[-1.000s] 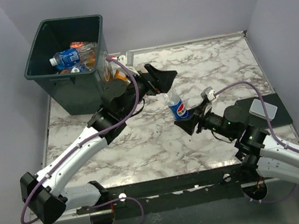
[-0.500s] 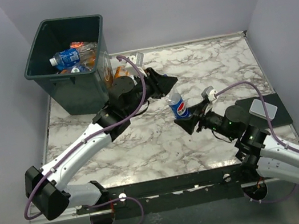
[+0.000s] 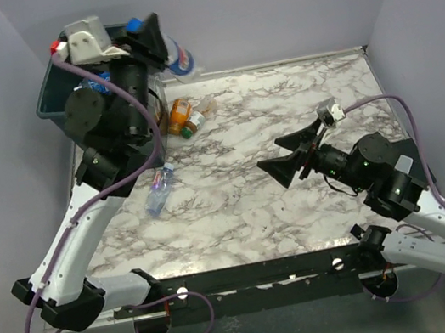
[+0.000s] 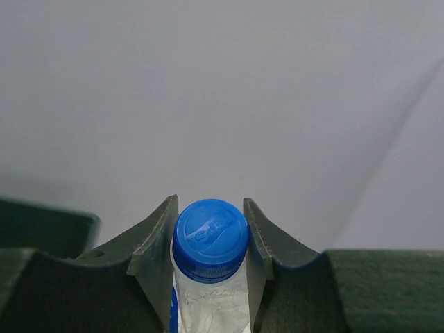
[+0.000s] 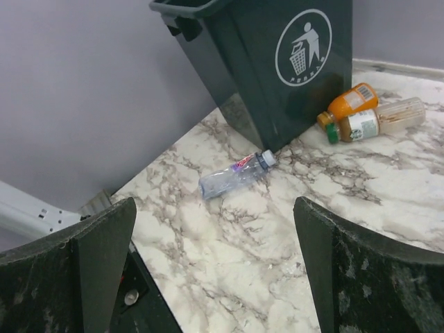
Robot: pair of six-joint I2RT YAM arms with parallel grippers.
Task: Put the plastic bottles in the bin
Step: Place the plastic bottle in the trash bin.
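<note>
Holding a blue-capped bottle (image 3: pixel 179 58) high beside the bin (image 5: pixel 236 76)
Left claw (image 4: pixel 210 222) clamped at its cap, right claw (image 3: pixel 291 154) gaped empty — you needed the bottle squarely over the opening before release.

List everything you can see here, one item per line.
Bin: one, dark green-grey with a white round logo, far left corner of the table.
Held bottle: one, clear with a blue cap, raised beside the bin's rim.
Clear bottle: one, clear with a white cap, lying on the table by the bin's base.
Orange bottle: one, orange, lying beside the bin's base.
Green-capped bottle: one, pale with a green cap, lying beside the orange bottle.
Table: one, white and grey marble.
Left gripper: one, black, shut on the held bottle's neck.
Right gripper: one, black, open and empty above mid-table.
</note>
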